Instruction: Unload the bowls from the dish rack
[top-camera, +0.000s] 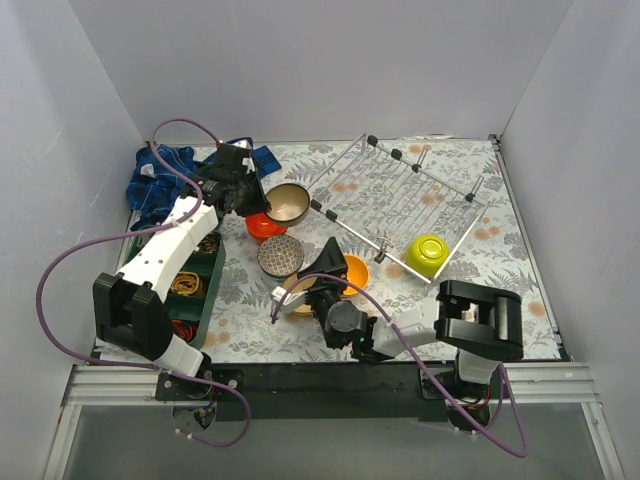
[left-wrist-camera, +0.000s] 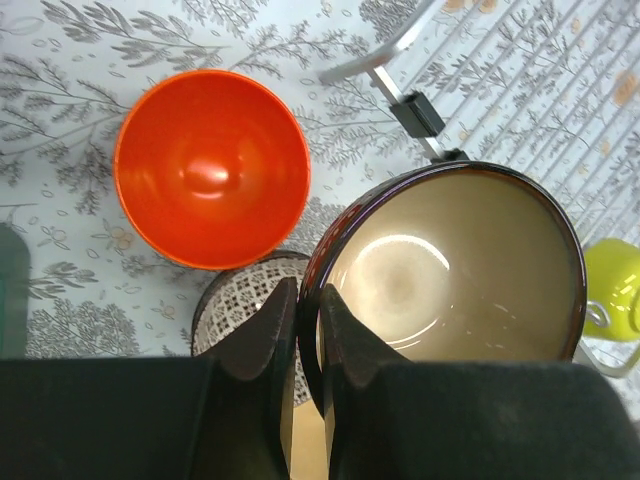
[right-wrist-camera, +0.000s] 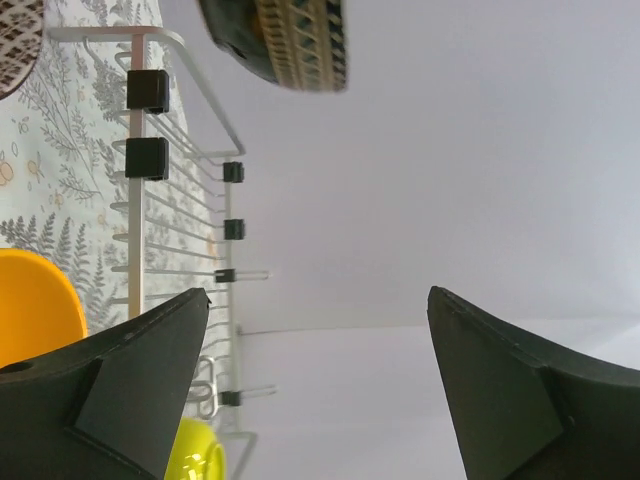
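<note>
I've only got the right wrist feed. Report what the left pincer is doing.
Observer: The left pincer is shut on the rim of the brown bowl.
Operator: Say what's near that bowl.
Observer: A red bowl, open side up and empty.
Operator: Now check the rack for bowls.
Observer: The top view shows one bowl among the pegs of the rack, a lime one at its near corner.
</note>
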